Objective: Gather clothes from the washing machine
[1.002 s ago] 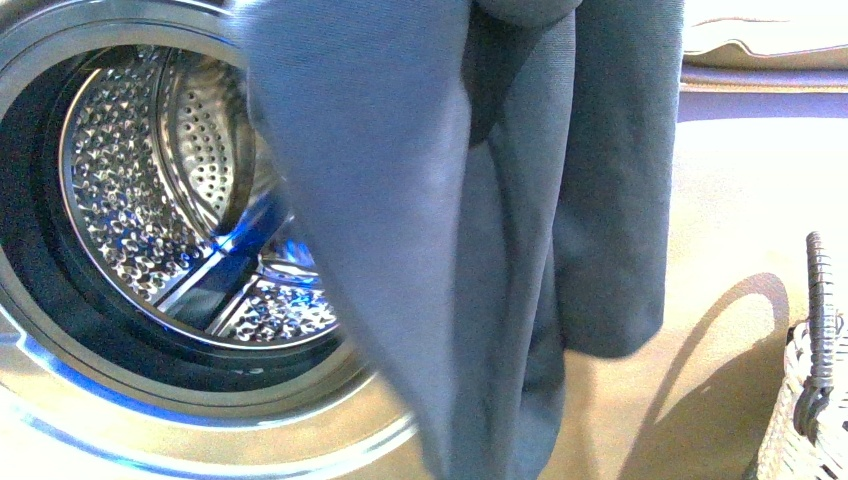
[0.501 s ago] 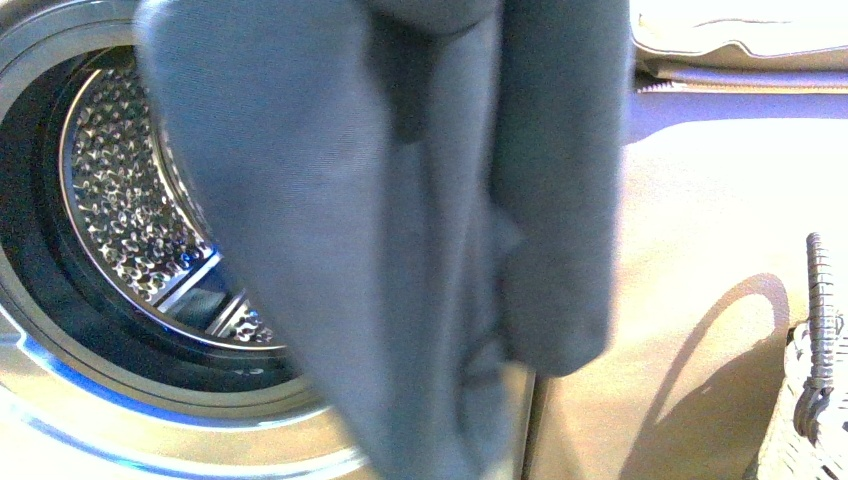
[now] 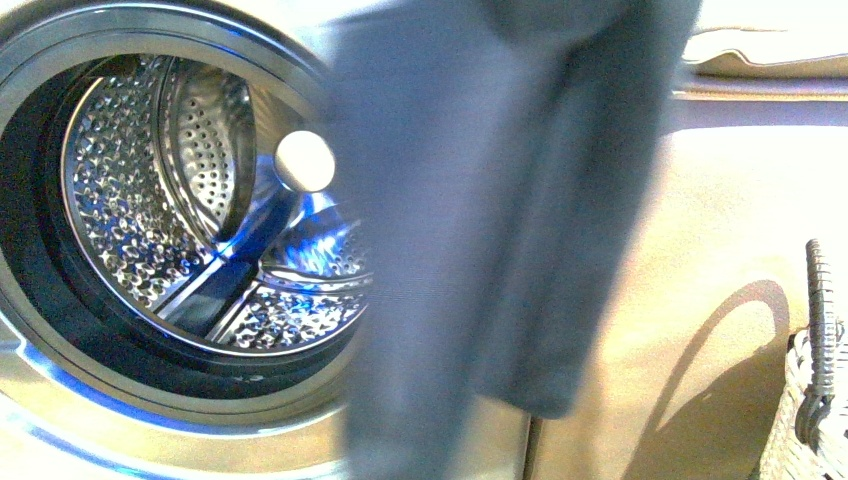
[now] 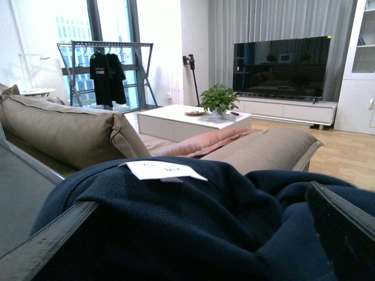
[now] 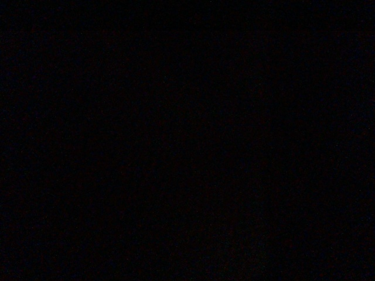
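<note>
A dark navy garment, the clothes (image 3: pixel 480 230), hangs from above the front view's top edge, outside the washing machine (image 3: pixel 60 400) and partly covering its round opening. It shows blurred.

Judged risks: the hold could be loose, so the floppy cloth may slip and drop to the floor short of the woven basket (image 3: pixel 815 400), which stands well apart at the right edge. The long tail could also catch on the door rim.

In the left wrist view the left fingers (image 4: pixel 343 231) stand wide apart with the cloth heaped between them. Whether they press on it cannot be told. The right wrist view is dark, so the right fingers' state cannot be told either.

The fabric is soft, finely knitted and wrinkled, with a white label (image 4: pixel 163 170) on top. The drum (image 3: pixel 150 200) is shiny perforated steel with raised ribs. The basket is pale wicker with a grey handle.
</note>
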`<state>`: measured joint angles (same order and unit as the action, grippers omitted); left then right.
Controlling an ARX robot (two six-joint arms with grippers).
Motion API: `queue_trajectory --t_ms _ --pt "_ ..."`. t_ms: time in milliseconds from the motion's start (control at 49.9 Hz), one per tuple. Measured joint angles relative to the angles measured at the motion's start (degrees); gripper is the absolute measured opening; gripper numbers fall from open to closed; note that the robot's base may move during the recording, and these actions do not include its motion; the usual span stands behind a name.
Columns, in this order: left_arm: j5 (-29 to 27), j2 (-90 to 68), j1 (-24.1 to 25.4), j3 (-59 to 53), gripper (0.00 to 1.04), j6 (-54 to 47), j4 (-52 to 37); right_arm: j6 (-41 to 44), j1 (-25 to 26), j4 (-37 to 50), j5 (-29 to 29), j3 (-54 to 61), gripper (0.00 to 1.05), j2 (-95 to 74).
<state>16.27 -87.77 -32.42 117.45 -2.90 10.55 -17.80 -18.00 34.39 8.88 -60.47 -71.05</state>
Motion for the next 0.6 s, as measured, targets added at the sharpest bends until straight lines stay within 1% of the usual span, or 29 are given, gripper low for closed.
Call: queue_trajectory --t_ms 160,361,521,601 --pt "0.2 0.0 0.0 0.0 0.98 0.0 0.0 -0.4 5.3 -1.0 3.7 1.5 0.09 6.1" --pt "0.1 0.0 -0.1 0.0 0.98 0.0 0.0 -2.2 15.0 -2.1 9.1 1.4 0.09 12.1" --pt "0.0 0.0 -0.1 0.1 0.98 0.0 0.0 -5.2 28.1 -2.1 16.9 -1.6 0.09 14.9" --pt "0.0 0.0 -0.1 0.1 0.98 0.0 0.0 -6.4 32.5 -1.5 19.6 -2.8 0.09 15.3"
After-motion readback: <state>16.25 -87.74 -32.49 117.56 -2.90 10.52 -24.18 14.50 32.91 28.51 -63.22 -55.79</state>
